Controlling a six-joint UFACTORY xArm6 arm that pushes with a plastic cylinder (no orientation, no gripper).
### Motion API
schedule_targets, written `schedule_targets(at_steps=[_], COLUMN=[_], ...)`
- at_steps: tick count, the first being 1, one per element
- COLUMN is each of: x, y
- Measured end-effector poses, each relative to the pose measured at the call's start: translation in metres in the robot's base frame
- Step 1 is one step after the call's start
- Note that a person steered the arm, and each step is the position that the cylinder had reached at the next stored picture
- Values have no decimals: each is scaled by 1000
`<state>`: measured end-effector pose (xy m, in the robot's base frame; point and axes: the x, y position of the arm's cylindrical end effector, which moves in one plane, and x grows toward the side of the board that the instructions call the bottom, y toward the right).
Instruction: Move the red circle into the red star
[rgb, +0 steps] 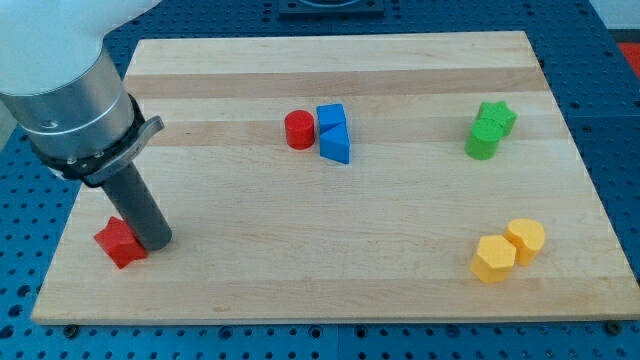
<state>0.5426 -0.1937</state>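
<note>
The red circle (299, 129) stands near the board's top middle, touching the left side of a blue cube (331, 118). The red star (120, 241) lies near the view's lower left corner of the board. My tip (156, 240) rests on the board right against the red star's right side, far to the lower left of the red circle.
A blue triangle (337, 146) sits just below the blue cube. A green star (497, 117) and a green cylinder (482, 142) are at the upper right. A yellow hexagon (493, 259) and a yellow heart (526, 239) are at the lower right. The wooden board (330, 260) ends close below the red star.
</note>
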Motion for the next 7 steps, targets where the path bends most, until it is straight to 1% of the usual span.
schedule_targets(at_steps=[1,2,3,4,5,6,7], x=[-14,-48,-85,-133,-177,-215,-228], y=[14,37,45,45,60,91,126])
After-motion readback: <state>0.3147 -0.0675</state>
